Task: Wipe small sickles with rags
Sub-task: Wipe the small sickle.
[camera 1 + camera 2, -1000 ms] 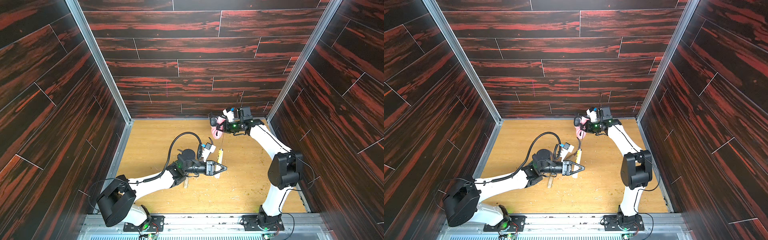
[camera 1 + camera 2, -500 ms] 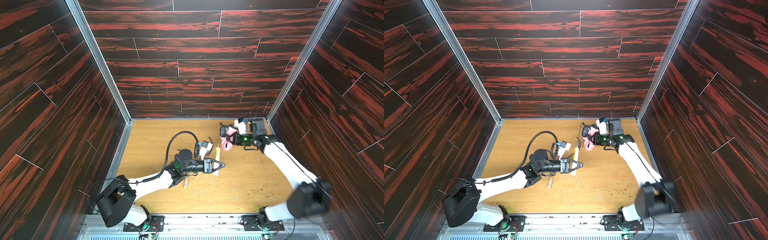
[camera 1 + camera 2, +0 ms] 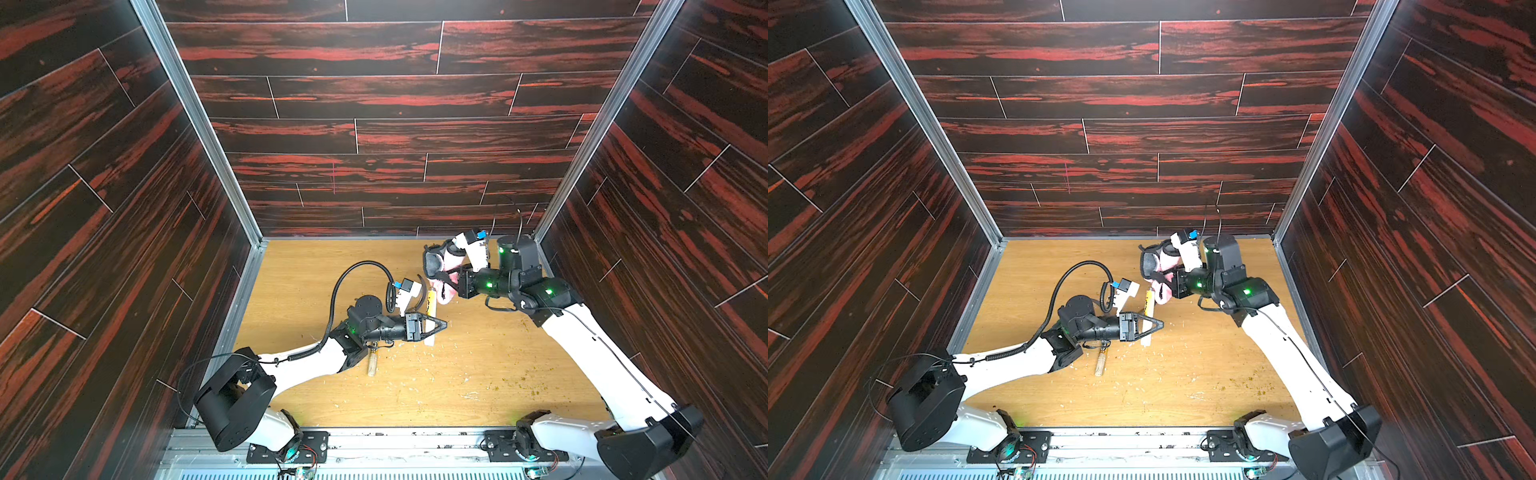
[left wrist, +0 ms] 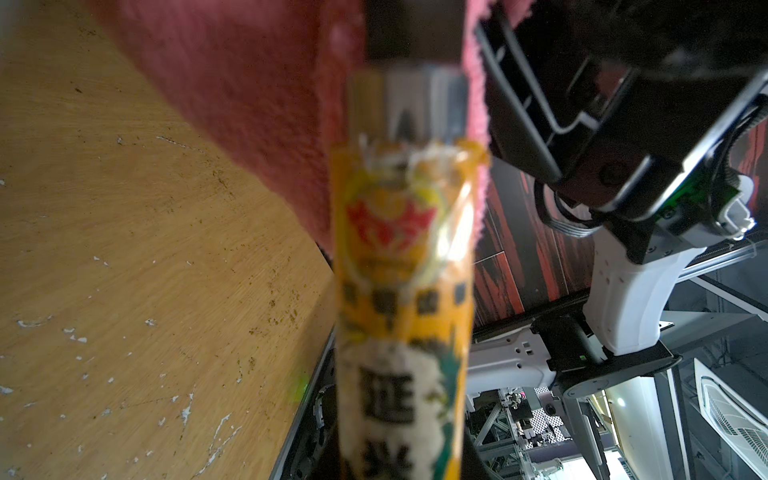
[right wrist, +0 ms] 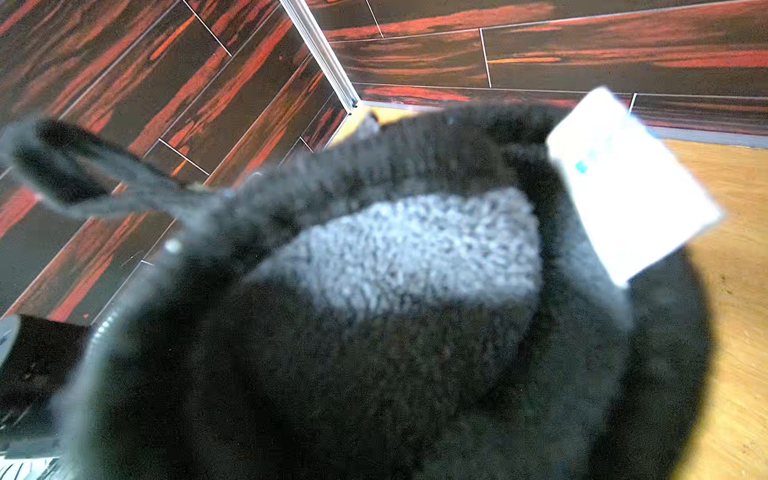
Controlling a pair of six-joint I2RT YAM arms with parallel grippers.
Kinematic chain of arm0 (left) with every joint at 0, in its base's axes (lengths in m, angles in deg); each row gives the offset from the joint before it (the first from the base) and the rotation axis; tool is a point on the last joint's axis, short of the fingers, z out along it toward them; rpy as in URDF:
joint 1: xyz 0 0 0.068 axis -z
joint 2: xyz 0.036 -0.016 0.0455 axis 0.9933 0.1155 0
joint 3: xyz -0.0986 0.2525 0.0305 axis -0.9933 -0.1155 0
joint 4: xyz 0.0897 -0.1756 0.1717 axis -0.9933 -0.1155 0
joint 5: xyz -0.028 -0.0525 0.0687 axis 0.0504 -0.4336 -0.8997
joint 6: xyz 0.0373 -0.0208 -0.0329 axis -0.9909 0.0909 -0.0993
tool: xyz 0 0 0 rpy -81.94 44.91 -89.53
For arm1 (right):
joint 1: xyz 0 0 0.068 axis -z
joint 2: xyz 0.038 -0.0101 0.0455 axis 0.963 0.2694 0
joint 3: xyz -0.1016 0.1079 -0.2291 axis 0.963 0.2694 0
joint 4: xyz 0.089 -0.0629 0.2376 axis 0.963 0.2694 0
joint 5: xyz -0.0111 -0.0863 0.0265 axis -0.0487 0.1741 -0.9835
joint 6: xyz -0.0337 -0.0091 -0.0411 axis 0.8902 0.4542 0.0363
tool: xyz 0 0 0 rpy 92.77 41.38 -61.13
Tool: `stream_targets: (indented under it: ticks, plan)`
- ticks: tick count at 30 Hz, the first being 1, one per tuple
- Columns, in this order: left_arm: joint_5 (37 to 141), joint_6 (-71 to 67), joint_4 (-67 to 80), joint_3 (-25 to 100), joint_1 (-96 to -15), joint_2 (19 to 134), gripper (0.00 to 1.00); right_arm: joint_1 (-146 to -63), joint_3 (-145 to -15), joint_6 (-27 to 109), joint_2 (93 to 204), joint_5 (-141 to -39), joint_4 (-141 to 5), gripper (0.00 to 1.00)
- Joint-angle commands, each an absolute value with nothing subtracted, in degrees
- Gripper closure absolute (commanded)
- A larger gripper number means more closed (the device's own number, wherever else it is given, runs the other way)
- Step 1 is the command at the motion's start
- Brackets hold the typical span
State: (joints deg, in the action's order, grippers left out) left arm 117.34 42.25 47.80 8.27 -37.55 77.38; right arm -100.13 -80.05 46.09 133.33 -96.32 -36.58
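Wiping is under way, I judge. Left gripper [image 3: 440, 326] is pinched on the sickle [image 3: 432, 300] handle, neck toward twelve o'clock. There the rag [image 3: 449, 262], clamped in the right gripper [image 3: 453, 284], wraps the neck just past the label [image 4: 399, 291] (blade mostly hidden). Next, the rag should slide along the curve while the handle is gripped firmly. Second sickle [image 3: 372, 362] lies at seven o'clock.

Was a light wooden tabletop [image 3: 457, 409], scuffed and scratched. Bore one small sickle [image 3: 372, 365], lying flat near the middle with only its pale handle visible. Carried whitish chips [image 3: 468, 379] strewn around that handle and olive specks [image 3: 498, 388] toward the robot's right side
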Motion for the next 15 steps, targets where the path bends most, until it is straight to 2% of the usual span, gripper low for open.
stream_targets:
  ticks: [1, 15]
  plan:
    - [118.7, 41.2, 48.8, 10.2, -37.5, 76.6, 1.0, -100.5, -81.9, 46.9, 136.4, -96.1, -37.5, 1.0]
    - [119.1, 38.3, 44.1, 9.6, -36.7, 75.3, 1.0, -96.8, -92.4, 46.1, 148.2, -97.4, -38.4, 1.0]
